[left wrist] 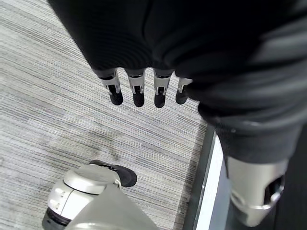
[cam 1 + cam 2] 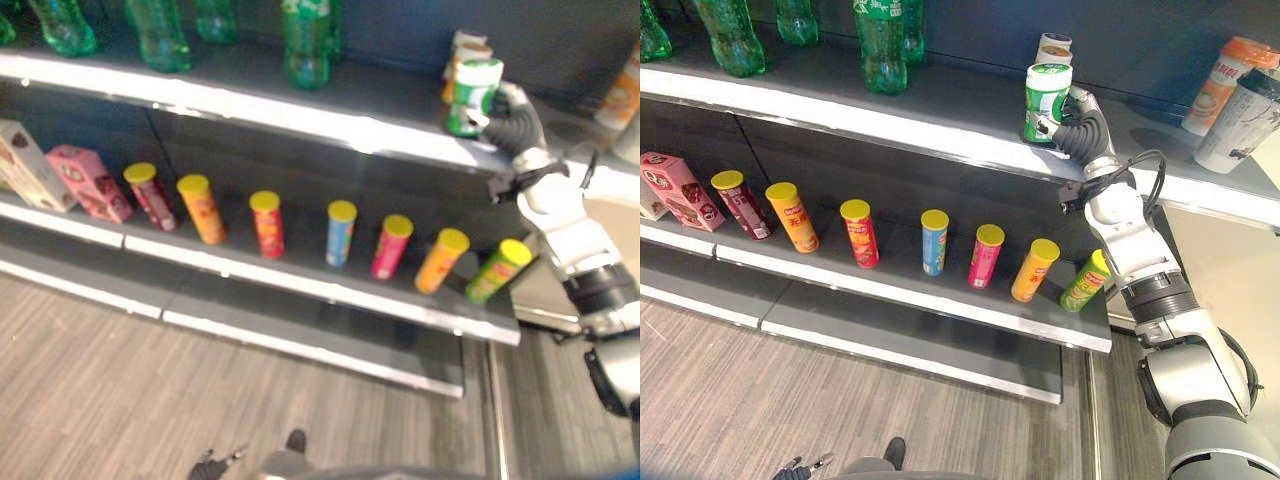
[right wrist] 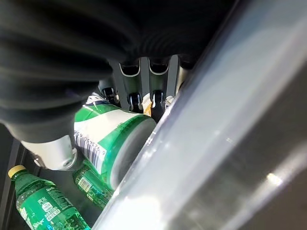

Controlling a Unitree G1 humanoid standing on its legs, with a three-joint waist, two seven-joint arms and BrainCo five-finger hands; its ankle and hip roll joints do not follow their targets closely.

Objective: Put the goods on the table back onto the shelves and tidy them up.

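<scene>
On the upper shelf [image 2: 940, 110], near its right end, the right hand [image 2: 1077, 128] has its fingers curled round a green and white cup [image 2: 1047, 103], which is held upright a little above the shelf board just in front of two more cups [image 2: 1053, 47]. Green bottles [image 2: 880, 45] stand further left on the same shelf, and two tall cups [image 2: 1230, 95] lean at the far right. Below, a row of yellow-lidded tubes [image 2: 934, 240] lines the middle shelf [image 2: 940, 300]. Down by the floor [image 1: 57, 110] hangs the left hand [image 1: 144, 88], fingers straight and holding nothing
</scene>
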